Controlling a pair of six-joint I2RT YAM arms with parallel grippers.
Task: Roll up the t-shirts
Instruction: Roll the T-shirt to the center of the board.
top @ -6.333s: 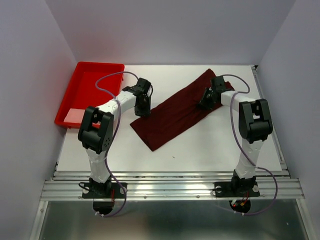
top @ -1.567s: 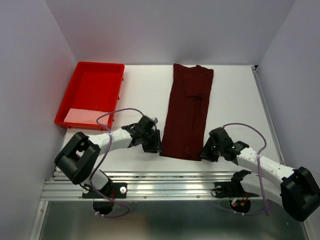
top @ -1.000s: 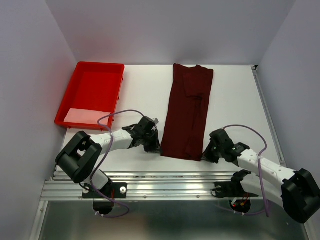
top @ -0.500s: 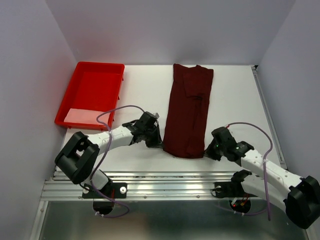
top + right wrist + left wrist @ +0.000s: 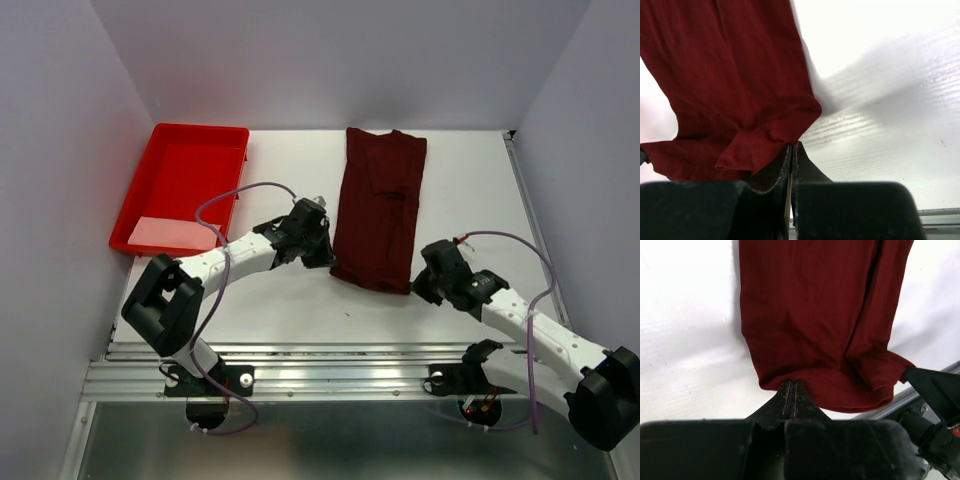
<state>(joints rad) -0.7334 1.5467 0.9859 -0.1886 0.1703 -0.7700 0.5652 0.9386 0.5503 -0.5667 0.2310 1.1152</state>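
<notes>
The dark maroon t-shirt (image 5: 378, 205) lies folded into a long strip down the middle of the white table, its near end lifted a little off the table. My left gripper (image 5: 328, 262) is shut on the near left corner of the t-shirt (image 5: 815, 330). My right gripper (image 5: 418, 288) is shut on the near right corner of the t-shirt (image 5: 735, 85). In both wrist views the jaws are pressed together with the cloth hem pinched at their tips. The left gripper (image 5: 792, 385) and right gripper (image 5: 791, 146) hold the edge just above the table.
A bright red plastic tray (image 5: 160, 150) with a pale pink sheet (image 5: 165, 233) in it stands at the far left. The right arm's finger shows at the right edge of the left wrist view. The metal rail (image 5: 340, 375) runs along the near table edge.
Both grippers have moved up from the table, carrying the t-shirt's near end with them, and the strip now looks shorter.
</notes>
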